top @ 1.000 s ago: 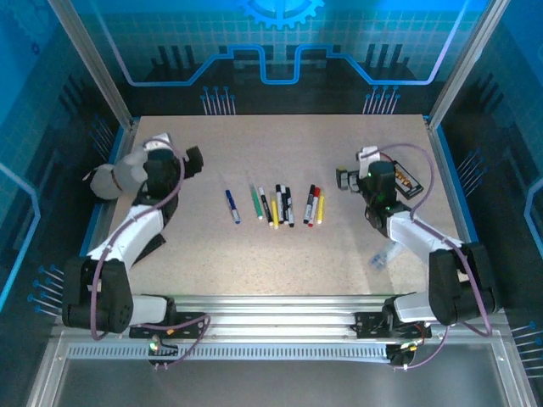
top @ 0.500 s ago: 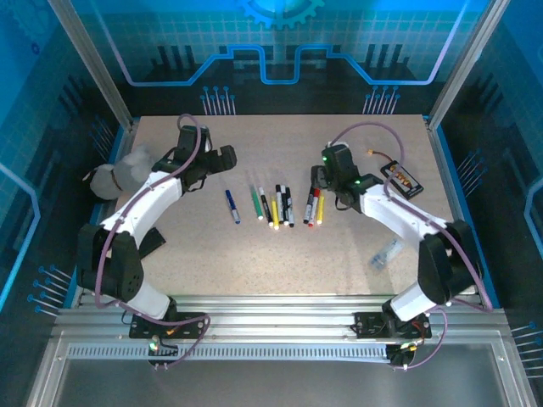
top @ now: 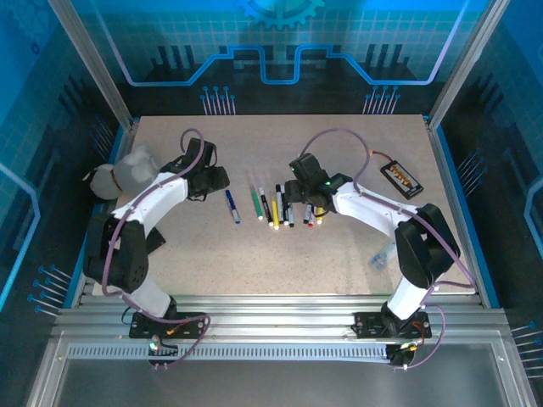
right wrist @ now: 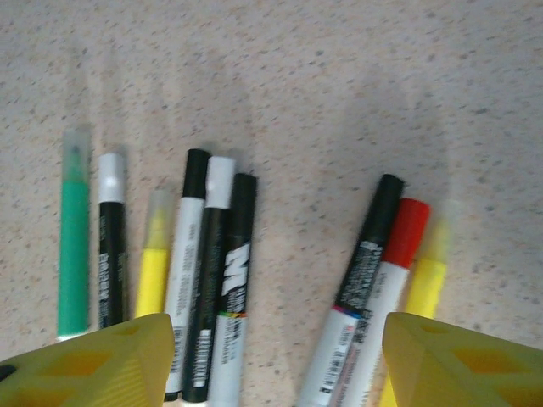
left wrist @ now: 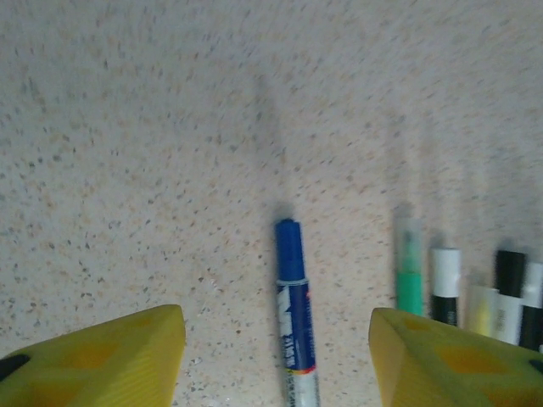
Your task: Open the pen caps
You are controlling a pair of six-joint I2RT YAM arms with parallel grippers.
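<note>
The left pincer [left wrist: 277, 360] hangs open over the speckled beige counter [left wrist: 127, 170]. Its yellow fingers [left wrist: 102, 356] stand either side of a slim blue marker pen [left wrist: 293, 326], untouched, with its blue cap [left wrist: 288, 250] on. The right pincer [right wrist: 276, 360] is open and empty above a row of green, black, white and yellow marker pens [right wrist: 204, 280]. One of them wears a red cap [right wrist: 409, 229].

Both white-and-black arms reaching in from left and right toward the middle, elbows bent outward. Left black two-finger gripper [top: 212, 179] tipped down, yellow fingers [left wrist: 102, 360] spread wide. Right black two-finger gripper [top: 299, 197] angled down, yellow fingers [right wrist: 93, 360] likewise apart.
</note>
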